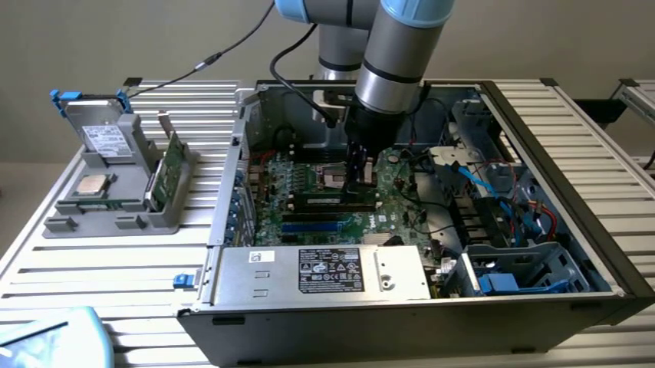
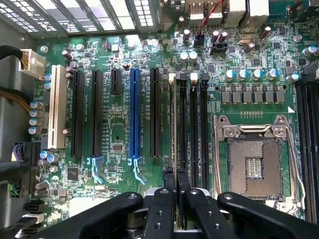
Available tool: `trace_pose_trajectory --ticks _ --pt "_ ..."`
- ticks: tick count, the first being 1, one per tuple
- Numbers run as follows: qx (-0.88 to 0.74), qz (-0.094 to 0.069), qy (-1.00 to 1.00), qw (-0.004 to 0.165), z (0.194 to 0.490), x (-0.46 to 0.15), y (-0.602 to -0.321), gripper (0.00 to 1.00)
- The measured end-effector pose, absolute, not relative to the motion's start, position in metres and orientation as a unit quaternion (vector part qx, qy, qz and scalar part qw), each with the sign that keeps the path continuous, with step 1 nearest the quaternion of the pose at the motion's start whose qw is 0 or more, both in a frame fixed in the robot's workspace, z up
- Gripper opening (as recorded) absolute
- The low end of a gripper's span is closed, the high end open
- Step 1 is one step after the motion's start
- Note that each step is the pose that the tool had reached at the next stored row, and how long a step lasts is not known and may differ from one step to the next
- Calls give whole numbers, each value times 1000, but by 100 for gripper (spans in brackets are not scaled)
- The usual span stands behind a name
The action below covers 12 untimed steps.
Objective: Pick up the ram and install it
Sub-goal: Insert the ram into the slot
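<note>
Wrist view: your gripper is nearly shut, pinching the ram edge-on along the outermost of the black memory slots, so any tilt or sideways offset as you press could jam it.

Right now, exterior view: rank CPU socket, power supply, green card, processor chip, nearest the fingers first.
1. CPU socket, beside the fingers
2. power supply, case's near edge
3. green card, exterior view's left
4. processor chip, farther left
</note>
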State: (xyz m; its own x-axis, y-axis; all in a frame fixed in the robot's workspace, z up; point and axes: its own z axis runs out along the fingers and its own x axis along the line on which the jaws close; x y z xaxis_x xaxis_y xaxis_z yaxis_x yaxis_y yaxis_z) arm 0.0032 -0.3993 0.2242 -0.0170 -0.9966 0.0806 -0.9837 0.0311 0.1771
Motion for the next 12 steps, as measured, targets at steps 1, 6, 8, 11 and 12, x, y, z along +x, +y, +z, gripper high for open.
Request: trace_pose_trajectory --ticks 1,6,8,11,12 --pt "695 -35 -712 91 224 3 -399 13" --pt "694 -36 -714 91 224 3 -399 13" --pt "693 -36 -714 91 224 3 -399 13" --pt "692 -36 -715 91 223 3 -399 13" --pt "692 -36 -715 91 223 3 -399 13"
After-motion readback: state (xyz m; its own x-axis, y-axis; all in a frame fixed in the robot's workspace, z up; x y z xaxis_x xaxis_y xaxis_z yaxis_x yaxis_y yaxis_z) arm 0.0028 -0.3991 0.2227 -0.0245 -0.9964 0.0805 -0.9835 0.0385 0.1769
